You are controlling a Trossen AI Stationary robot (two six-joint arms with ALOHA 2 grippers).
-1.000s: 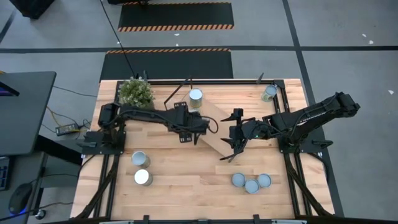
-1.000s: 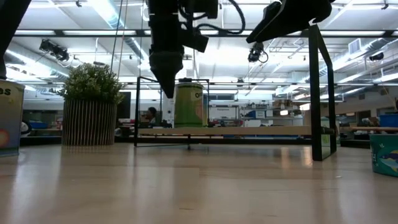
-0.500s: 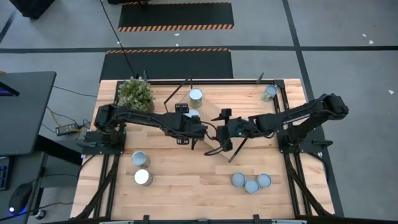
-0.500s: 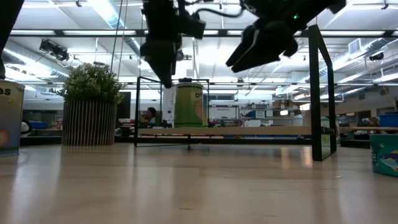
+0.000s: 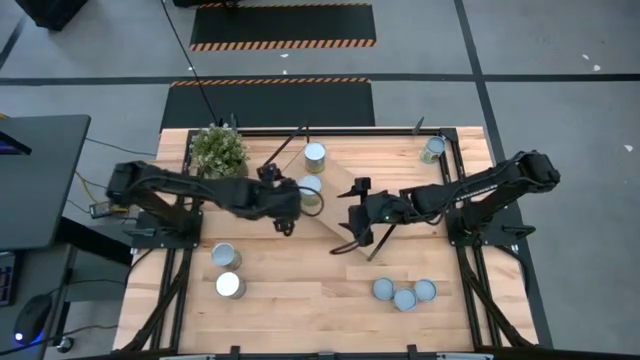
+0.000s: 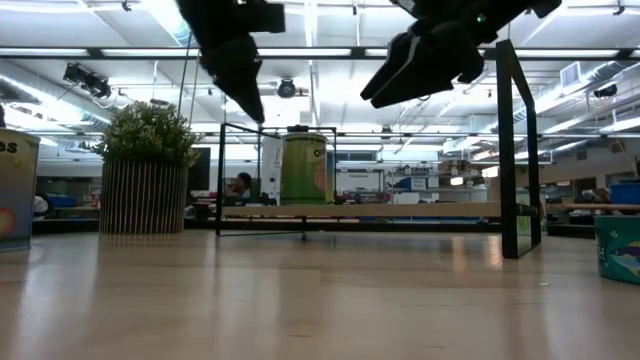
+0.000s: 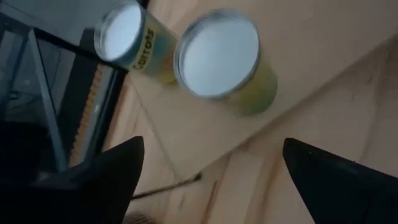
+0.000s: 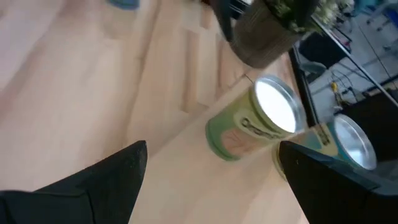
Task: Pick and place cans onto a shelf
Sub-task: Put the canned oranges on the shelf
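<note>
A grey workshop floor with black and orange striped mats surrounds the pale wooden surface, and the low view looks past it into a long hall of ceiling lights and benches.

The shelf, a light-wood board on thin black frame legs, lies slantwise across the middle of the surface. Two cans stand on its far end: one at the very end and another just beside it, towards the middle of the board. In the left wrist view both show pale tops and yellow-green sides, standing close together on the board.

The other cans sit off the shelf. Two rest near the front left of the surface, one just in front of the other. Three cluster together near the front right, touching or nearly so. One more stands alone at the far right corner. A leafy potted plant occupies the far left corner.

The left gripper hangs above the surface just beside the nearer shelved can, its fingers spread wide and holding nothing. The right gripper hovers over the middle of the shelf, its fingers also spread wide and empty. The two grippers are near each other but apart, with part of the board between them.
</note>
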